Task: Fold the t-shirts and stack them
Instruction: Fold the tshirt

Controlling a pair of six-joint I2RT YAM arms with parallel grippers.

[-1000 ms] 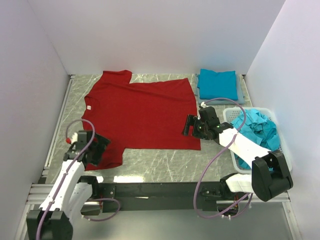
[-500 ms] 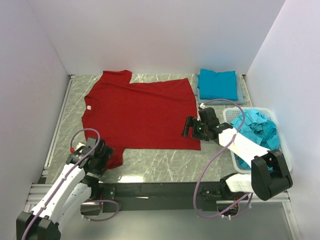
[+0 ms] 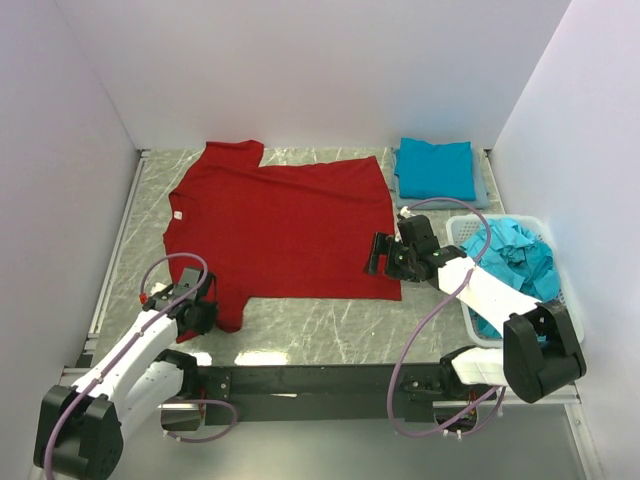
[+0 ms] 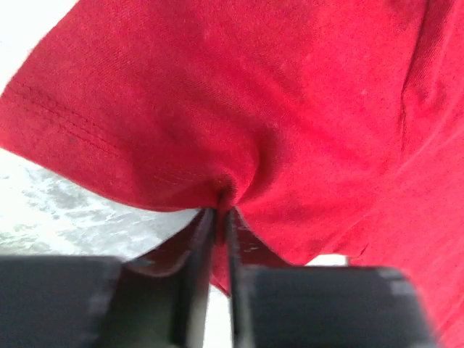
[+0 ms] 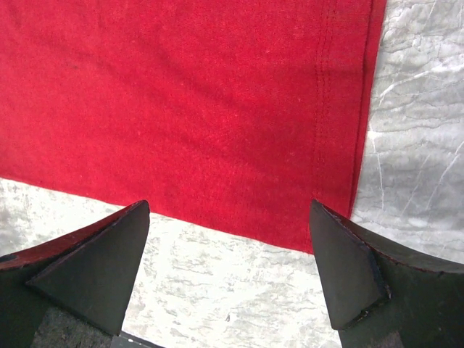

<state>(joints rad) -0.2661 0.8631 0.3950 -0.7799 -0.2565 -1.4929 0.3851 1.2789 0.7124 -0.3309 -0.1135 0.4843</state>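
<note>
– Red t-shirt (image 3: 280, 225), location?
– Spread flat on your bench (image 3: 320, 322). Your left tool (image 4: 217, 212) is clamped on its near sleeve; your right tool (image 5: 228, 210) stands apart above the hem corner.

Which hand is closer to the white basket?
Right. The right hand hovers open at the red shirt's near hem corner, just left of the basket; the left hand pinches that shirt's sleeve, far left.
</note>
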